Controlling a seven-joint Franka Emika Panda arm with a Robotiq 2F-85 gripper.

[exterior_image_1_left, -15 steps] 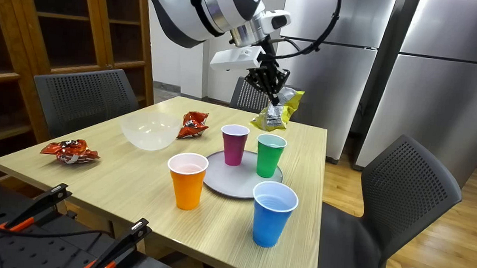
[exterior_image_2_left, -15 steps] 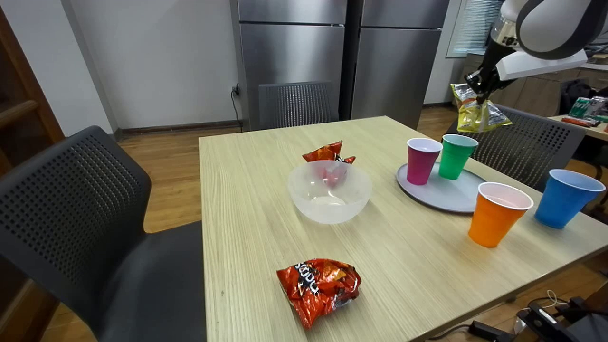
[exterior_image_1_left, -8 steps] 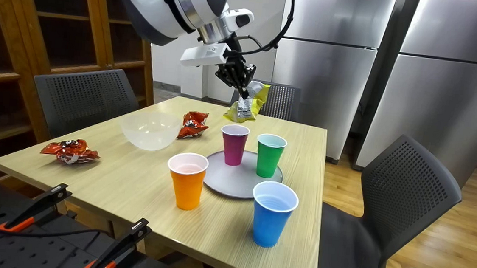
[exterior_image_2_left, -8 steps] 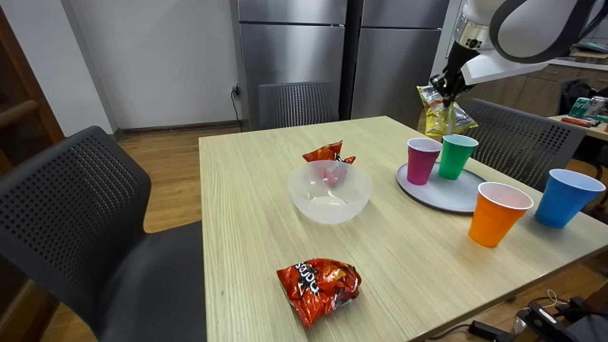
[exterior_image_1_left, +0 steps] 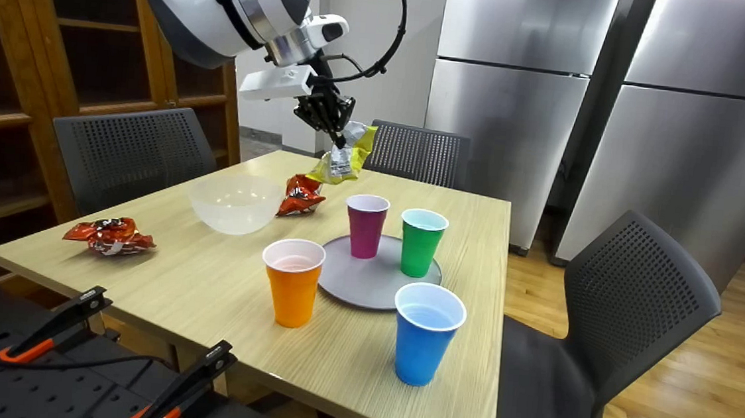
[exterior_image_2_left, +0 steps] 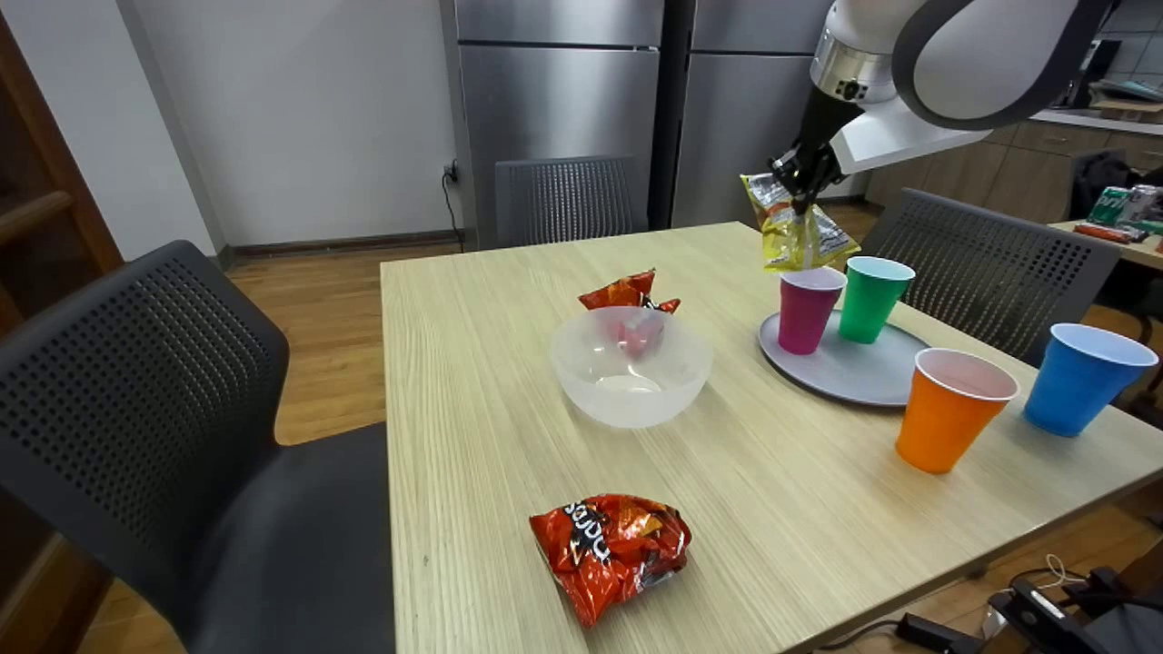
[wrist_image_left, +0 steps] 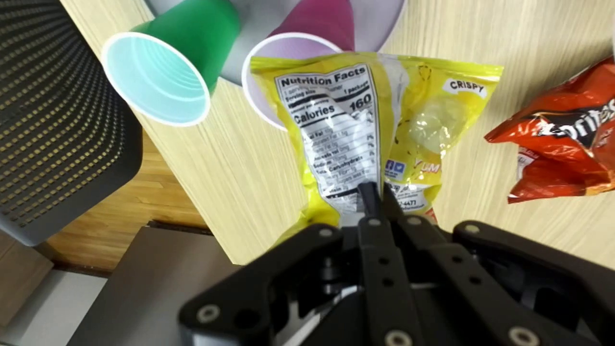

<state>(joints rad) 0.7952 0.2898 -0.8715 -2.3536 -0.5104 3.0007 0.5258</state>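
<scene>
My gripper [exterior_image_1_left: 340, 143] is shut on a yellow and silver chip bag [exterior_image_1_left: 358, 153], held in the air above the table's far part. The gripper [exterior_image_2_left: 800, 207] and the bag [exterior_image_2_left: 789, 245] also show in an exterior view, where the bag overlaps the rim of the purple cup [exterior_image_2_left: 805, 318]. In the wrist view the fingertips [wrist_image_left: 377, 192] pinch the bag [wrist_image_left: 432, 120] near its middle. A red chip bag [exterior_image_1_left: 300, 197] lies on the table beyond a frosted bowl [exterior_image_1_left: 234, 208]. Another red bag [exterior_image_2_left: 613, 554] lies nearer. The bowl [exterior_image_2_left: 631, 404] looks empty.
The purple cup and a green cup [exterior_image_1_left: 418, 252] stand on a grey plate [exterior_image_1_left: 353, 290]. An orange cup [exterior_image_1_left: 293, 292] and a blue cup [exterior_image_1_left: 424, 349] stand nearer on the table. Dark chairs [exterior_image_1_left: 636, 316] surround the table. Steel fridges [exterior_image_1_left: 505, 133] stand behind.
My gripper and the yellow bag have moved left in both exterior views, toward the far red bag and the bowl. The grip stays shut. The cups, bowl and red bags have not moved.
</scene>
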